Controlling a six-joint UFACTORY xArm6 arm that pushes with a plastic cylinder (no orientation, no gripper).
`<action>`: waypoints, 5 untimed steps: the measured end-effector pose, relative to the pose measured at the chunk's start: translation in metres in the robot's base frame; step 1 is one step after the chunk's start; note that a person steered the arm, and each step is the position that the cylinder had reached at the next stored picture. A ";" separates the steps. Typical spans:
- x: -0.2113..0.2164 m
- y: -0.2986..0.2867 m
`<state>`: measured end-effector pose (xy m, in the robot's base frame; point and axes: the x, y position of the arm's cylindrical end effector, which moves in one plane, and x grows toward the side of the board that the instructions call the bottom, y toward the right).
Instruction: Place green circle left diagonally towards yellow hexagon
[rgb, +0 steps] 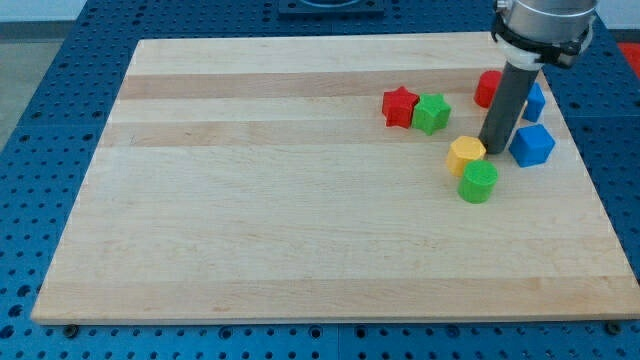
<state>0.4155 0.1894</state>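
Note:
The green circle (478, 181) lies on the wooden board (300, 200), touching the lower right side of the yellow hexagon (465, 154). My tip (492, 149) rests on the board just right of the yellow hexagon and just above the green circle. The rod rises from there towards the view's top right.
A red star (399, 106) and a green star (432, 113) sit side by side left of the rod. A blue block (532, 145) lies right of my tip. A red block (487, 88) and another blue block (535, 101) show partly behind the rod.

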 end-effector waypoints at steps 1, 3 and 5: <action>0.000 0.000; 0.001 0.000; 0.012 0.027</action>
<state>0.4276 0.2169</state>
